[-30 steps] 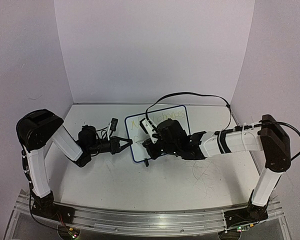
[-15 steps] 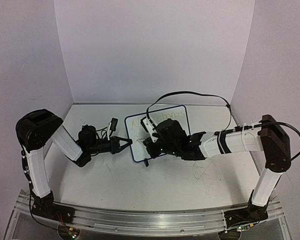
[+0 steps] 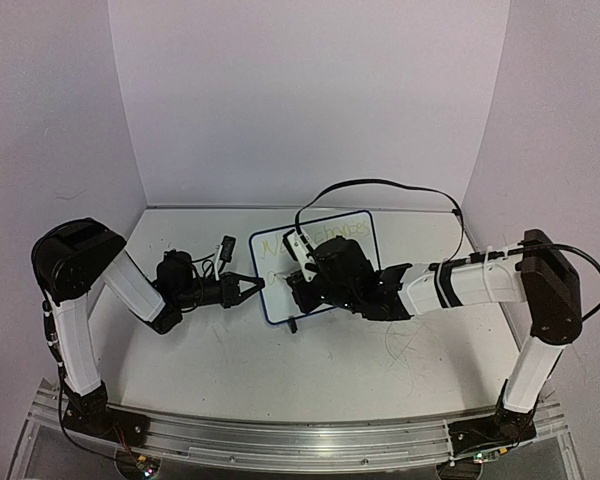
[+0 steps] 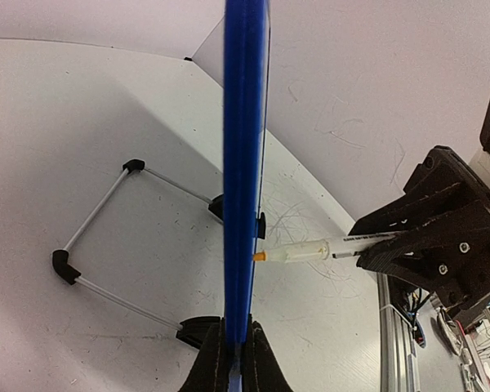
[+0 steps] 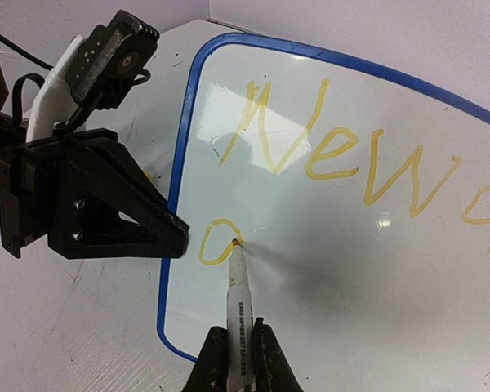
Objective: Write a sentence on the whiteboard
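Little has shifted: left tool (image 3: pixel 261 287) still pinches the whiteboard (image 5: pixel 376 286), right tool (image 5: pixel 238 359) grips the marker (image 5: pixel 238 286) on the sentence (image 5: pixel 320 167)

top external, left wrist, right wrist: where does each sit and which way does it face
Top external: above and behind the robot, looking down on the left arm, right arm and the small blue-framed whiteboard.
Left wrist: along the left gripper, seeing the board edge-on and its wire stand.
Right wrist: along the right gripper, facing the pale yellow lettering.
Both wrist views share the white orange-tipped marker at the board.
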`<control>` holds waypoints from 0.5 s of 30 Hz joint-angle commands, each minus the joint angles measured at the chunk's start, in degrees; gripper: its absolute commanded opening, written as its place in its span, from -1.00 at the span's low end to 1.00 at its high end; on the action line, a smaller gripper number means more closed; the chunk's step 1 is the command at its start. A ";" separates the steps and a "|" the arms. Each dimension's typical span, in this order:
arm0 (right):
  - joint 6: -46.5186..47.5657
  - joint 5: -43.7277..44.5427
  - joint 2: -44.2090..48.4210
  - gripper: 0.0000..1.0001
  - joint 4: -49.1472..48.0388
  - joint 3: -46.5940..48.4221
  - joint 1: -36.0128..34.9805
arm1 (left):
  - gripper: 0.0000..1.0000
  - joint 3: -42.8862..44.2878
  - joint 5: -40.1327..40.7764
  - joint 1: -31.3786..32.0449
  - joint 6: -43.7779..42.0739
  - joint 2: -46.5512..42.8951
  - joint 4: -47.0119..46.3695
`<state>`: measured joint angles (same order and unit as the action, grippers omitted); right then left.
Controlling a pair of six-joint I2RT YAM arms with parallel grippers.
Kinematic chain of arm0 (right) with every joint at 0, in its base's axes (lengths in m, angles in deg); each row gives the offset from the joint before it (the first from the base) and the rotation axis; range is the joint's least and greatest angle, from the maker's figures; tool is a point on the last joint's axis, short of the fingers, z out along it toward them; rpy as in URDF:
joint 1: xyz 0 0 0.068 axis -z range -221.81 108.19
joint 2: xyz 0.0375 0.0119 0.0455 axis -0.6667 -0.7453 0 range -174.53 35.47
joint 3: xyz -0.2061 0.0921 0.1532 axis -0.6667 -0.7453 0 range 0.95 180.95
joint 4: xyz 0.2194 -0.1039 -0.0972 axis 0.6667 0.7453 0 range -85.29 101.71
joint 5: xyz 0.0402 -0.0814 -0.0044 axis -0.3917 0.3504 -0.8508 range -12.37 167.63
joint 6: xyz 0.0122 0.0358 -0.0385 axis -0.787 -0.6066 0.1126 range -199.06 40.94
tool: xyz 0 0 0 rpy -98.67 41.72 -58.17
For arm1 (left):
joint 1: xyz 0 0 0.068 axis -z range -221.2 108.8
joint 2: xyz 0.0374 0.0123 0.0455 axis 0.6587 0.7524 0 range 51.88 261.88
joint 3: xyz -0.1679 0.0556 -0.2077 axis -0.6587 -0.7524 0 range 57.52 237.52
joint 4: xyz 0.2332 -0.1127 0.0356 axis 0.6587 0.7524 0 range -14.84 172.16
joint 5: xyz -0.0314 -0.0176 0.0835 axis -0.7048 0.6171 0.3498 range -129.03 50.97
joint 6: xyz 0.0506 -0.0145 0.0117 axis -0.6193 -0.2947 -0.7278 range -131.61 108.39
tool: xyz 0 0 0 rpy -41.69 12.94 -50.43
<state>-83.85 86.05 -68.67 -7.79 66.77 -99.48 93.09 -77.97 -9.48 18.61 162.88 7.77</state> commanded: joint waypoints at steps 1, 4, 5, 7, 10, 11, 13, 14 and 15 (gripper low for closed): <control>-0.75 5.34 0.27 -1.00 -1.55 1.32 1.93 | -1.00 0.86 0.18 0.52 -1.10 -1.49 2.80; -0.95 5.00 0.22 -1.00 -1.55 1.17 1.90 | -1.00 0.90 0.18 0.49 -1.13 -1.47 2.80; -1.03 5.09 0.37 -1.00 -1.64 0.98 1.89 | -1.00 0.87 0.17 0.48 -1.16 -1.46 2.80; -1.04 5.54 0.78 -1.00 -2.08 0.50 1.87 | -1.00 0.86 0.17 0.48 -1.21 -1.40 2.80; -0.36 4.94 0.64 -1.00 -2.09 0.91 1.99 | -1.00 1.04 0.08 0.53 -1.19 -1.09 2.80; -0.31 4.51 0.65 -1.00 -1.98 0.86 2.01 | -1.00 1.07 0.02 0.53 -1.14 -1.11 2.80; -0.53 3.22 0.68 -1.00 -1.54 0.54 1.95 | -1.00 1.01 0.00 0.53 -1.13 -1.30 2.81; -0.68 2.58 0.79 -1.00 -1.32 0.19 1.93 | -1.00 0.94 0.02 0.52 -1.19 -1.42 2.87; -0.89 2.13 0.92 -1.00 -1.11 -0.07 1.92 | -1.00 0.91 0.07 0.48 -1.21 -1.60 2.88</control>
<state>-83.92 86.04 -68.67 -8.13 66.79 -99.42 93.09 -77.92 -9.48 18.54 162.88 7.79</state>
